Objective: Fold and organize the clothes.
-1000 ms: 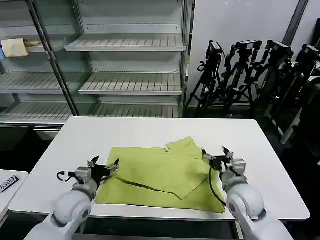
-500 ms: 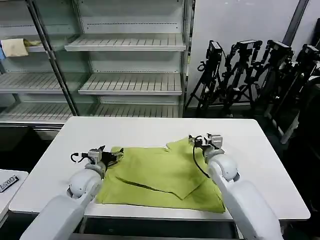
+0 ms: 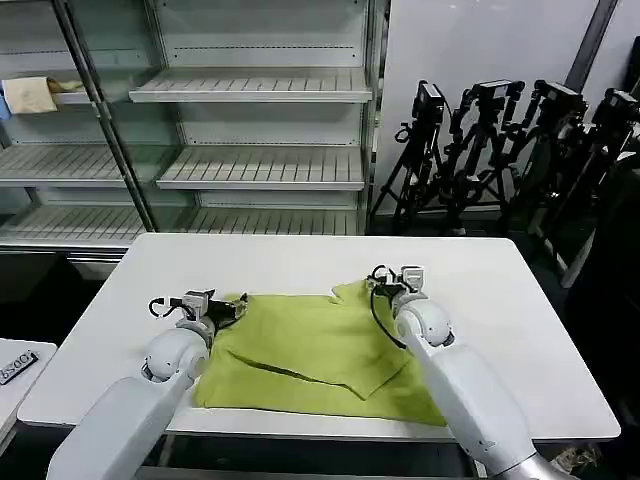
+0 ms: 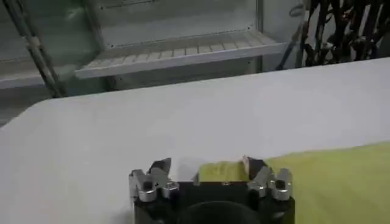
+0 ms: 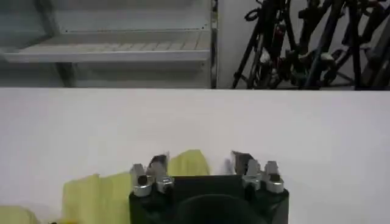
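T-shirt (image 3: 320, 350) spans between left pincer (image 3: 232, 308) and right pincer (image 3: 385, 283).

We find the T-shirt (image 3: 320, 350) on the table (image 3: 300, 262); left gripper (image 3: 228, 307) and right gripper (image 3: 385, 281) apparently over its far corners.

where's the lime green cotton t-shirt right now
In the head view the lime green cotton T-shirt lies on the white table, between the left gripper and right gripper.

Bright, even overhead light; soft shadows under the arms; wrist views blur softly toward twelve o'clock.
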Controlling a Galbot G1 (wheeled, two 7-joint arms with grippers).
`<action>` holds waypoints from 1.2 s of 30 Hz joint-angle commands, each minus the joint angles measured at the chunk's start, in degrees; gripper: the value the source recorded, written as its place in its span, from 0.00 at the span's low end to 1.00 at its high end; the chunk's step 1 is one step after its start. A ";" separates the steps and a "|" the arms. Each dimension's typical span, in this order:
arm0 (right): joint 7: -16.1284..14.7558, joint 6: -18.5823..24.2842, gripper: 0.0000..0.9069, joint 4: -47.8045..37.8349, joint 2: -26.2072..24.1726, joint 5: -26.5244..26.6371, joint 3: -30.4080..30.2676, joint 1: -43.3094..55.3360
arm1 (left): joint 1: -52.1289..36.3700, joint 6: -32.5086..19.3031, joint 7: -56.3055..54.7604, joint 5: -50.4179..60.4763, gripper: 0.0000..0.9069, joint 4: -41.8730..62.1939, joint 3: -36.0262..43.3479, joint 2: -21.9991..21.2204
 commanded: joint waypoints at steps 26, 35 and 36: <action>-1.34 5.41 0.00 5.25 -0.35 -1.14 1.76 -3.55 | 4.73 -1.89 3.16 -3.43 0.03 -6.67 -4.33 1.30; -2.20 7.01 0.00 12.77 -1.85 -1.75 4.38 -6.67 | 7.42 -3.93 3.75 -3.73 0.03 -10.01 -6.36 2.15; -2.29 7.01 0.00 13.66 -2.14 -1.74 4.60 -7.06 | 7.52 -3.92 3.74 -3.87 0.03 -10.25 -6.52 2.22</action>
